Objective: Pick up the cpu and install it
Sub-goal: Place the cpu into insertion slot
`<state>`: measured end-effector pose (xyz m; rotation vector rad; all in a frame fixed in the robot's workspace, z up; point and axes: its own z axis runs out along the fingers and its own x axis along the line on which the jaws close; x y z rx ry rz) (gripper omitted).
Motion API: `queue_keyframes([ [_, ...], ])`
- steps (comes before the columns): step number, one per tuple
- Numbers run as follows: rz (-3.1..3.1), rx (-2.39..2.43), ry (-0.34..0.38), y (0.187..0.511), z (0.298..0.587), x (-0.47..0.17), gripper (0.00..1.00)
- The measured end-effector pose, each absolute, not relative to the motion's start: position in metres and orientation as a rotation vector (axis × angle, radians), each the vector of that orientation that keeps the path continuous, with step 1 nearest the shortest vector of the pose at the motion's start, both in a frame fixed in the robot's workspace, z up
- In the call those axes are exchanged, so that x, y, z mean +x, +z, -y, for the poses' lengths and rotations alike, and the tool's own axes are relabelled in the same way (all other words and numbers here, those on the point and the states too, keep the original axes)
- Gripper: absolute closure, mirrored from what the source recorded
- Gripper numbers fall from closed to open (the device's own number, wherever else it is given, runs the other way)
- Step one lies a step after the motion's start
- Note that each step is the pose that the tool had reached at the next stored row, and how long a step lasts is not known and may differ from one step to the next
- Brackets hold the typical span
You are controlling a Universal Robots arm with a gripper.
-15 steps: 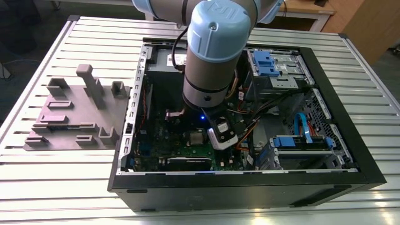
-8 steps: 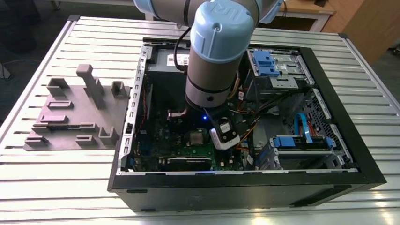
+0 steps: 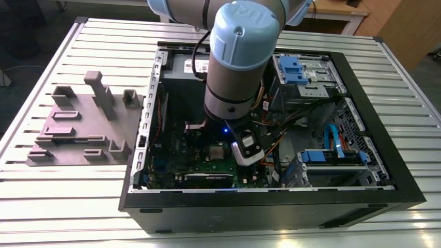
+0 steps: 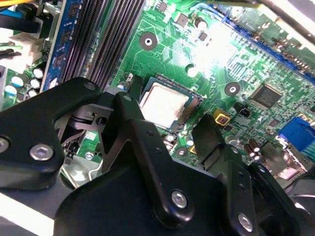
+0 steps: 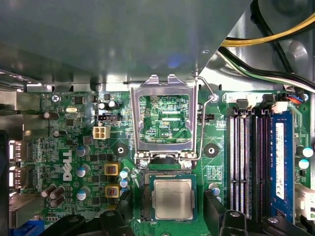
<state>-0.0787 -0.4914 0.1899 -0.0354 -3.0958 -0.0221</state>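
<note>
The cpu (image 5: 172, 198), a small square chip with a silver top, lies off-centre on its socket, not seated, on the green motherboard (image 5: 64, 147), and also shows in the second wrist view (image 4: 165, 103) and the exterior view (image 3: 217, 151). The socket's metal frame (image 5: 165, 118) is swung up and open beside it, with its wire lever (image 5: 202, 123) raised. My gripper (image 5: 167, 212) is open just above the chip, with one black finger (image 5: 115, 221) on each side and nothing held. It hangs low inside the computer case (image 3: 247, 150) (image 4: 165, 114).
Memory slots (image 5: 246, 157) and a blue memory stick (image 5: 279, 157) run alongside the socket. A grey metal box (image 5: 98, 39) and yellow and black cables (image 5: 275, 34) crowd the board's far end. The case walls (image 3: 262, 204) enclose the arm. A grey fixture plate (image 3: 82, 124) lies on the table at the exterior view's left.
</note>
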Motion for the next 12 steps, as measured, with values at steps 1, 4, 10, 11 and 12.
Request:
queue_keyframes([
  [1,3.096,-0.037,-0.022,0.1899,0.4914,-0.0786,0.32],
  [4,3.096,-0.037,-0.022,0.1898,0.4914,-0.0786,0.4],
  [10,3.096,-0.037,-0.022,0.1894,0.4914,-0.0787,0.47],
  [11,3.096,-0.037,-0.022,0.1891,0.4914,-0.0787,0.47],
  [12,3.096,-0.037,-0.022,0.1887,0.4914,-0.0786,0.47],
])
